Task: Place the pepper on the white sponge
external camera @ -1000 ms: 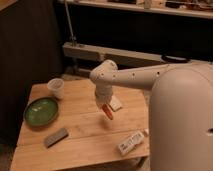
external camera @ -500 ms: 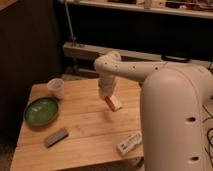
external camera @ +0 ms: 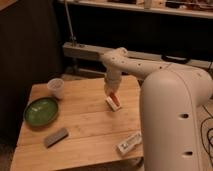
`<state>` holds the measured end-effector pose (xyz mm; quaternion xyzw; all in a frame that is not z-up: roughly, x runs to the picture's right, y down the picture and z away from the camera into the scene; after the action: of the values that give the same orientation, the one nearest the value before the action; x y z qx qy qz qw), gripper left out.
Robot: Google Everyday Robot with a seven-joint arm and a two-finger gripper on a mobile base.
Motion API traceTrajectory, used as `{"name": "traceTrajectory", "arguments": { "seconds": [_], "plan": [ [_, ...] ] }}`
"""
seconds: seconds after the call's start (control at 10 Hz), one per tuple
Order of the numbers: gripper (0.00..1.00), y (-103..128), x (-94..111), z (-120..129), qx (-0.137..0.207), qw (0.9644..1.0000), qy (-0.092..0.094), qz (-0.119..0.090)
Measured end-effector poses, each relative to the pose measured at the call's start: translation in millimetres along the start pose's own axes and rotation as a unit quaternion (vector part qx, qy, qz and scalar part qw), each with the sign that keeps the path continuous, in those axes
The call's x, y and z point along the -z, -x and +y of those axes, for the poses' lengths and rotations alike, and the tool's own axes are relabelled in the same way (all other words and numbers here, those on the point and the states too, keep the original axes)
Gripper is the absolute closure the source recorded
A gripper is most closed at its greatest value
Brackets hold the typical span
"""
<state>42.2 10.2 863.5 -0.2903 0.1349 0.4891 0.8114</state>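
Note:
The small red-orange pepper (external camera: 113,98) hangs over the white sponge (external camera: 114,104), a small flat whitish pad on the wooden table (external camera: 85,120) towards its right side. My gripper (external camera: 110,91) hangs from the white arm (external camera: 150,70) directly above them, its tip at the pepper's upper end. The pepper does not rest on the sponge but hangs above it.
A green bowl (external camera: 41,110) sits at the table's left, a white cup (external camera: 56,87) behind it. A dark grey block (external camera: 55,137) lies at the front left. A white bottle-like object with markings (external camera: 129,143) lies at the front right edge. My white body (external camera: 175,125) fills the right.
The arm has carried the pepper a little right and over the white sponge; my body has swung further into view on the right.

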Motion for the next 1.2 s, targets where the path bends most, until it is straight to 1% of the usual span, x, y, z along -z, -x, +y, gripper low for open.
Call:
{"name": "traceTrajectory", "arguments": {
  "seconds": [0.2,0.4,0.5,0.6,0.8,1.0,1.1,1.2],
  "plan": [
    [0.99,2,-7,-15,-0.001,1.0000,0.004,0.004],
    [0.99,8,-15,-18,0.009,0.9999,0.010,0.006],
    [0.97,11,-19,-21,0.013,0.9998,0.015,0.006],
    [0.89,12,-27,-21,0.017,0.9996,0.019,0.008],
    [0.67,17,-38,-18,0.020,0.9993,0.028,0.012],
    [0.49,14,-43,-23,0.013,0.9993,0.032,0.016],
    [0.39,12,-46,-26,0.008,0.9992,0.034,0.019],
    [0.25,6,-48,-32,0.002,0.9991,0.038,0.021]
  ]
}}
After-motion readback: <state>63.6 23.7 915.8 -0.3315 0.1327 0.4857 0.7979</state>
